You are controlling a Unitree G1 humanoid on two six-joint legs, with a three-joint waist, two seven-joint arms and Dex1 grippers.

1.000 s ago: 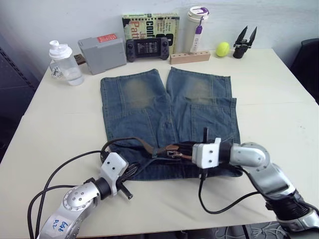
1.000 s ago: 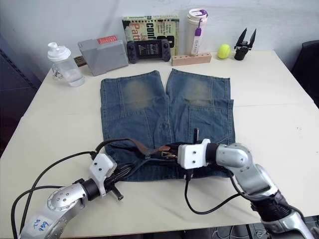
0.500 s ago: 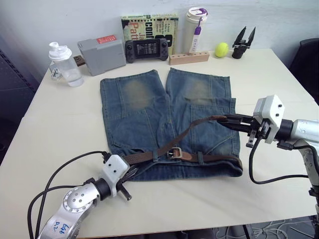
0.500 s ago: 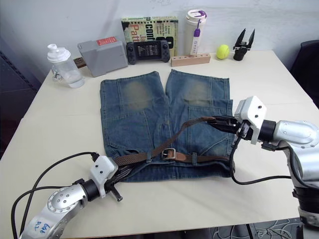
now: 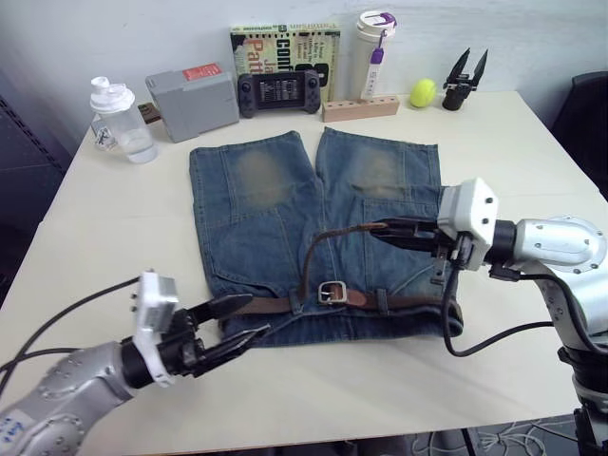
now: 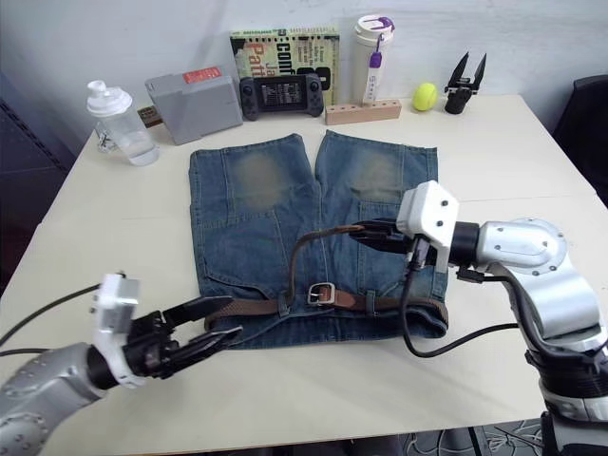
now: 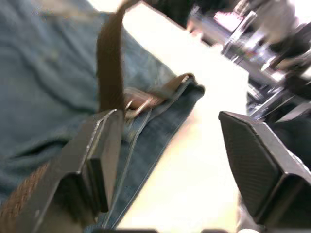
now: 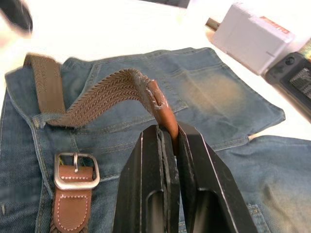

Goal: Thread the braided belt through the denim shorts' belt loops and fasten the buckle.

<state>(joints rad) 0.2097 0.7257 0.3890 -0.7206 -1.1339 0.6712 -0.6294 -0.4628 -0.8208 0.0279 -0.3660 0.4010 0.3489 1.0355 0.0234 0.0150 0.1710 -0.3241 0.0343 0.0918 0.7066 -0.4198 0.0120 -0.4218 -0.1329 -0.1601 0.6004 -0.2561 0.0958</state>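
Note:
The denim shorts (image 5: 275,204) lie flat on the table, waistband toward me. The braided belt (image 5: 275,304) runs along the waistband under a belt loop (image 5: 381,302), and the buckle (image 5: 332,292) lies at the middle. From there the strap arcs up to its tan tip (image 8: 163,114), which my right gripper (image 5: 380,228) is shut on, above the right leg. My left gripper (image 5: 237,321) is open at the waistband's left end, one finger (image 7: 92,155) beside the strap (image 7: 109,63) and nothing between the fingers.
Along the far edge stand a shaker bottle (image 5: 119,119), grey box (image 5: 195,100), game controller (image 5: 277,90), book (image 5: 285,43), tumbler (image 5: 375,47), wooden block (image 5: 359,109), tennis ball (image 5: 423,92) and a black tool (image 5: 465,81). A black cable (image 5: 475,332) hangs from my right wrist.
My left gripper has opened, let go of the belt and drawn back to the left. My right gripper has carried the belt's tip leftward, so the strap now bows upward.

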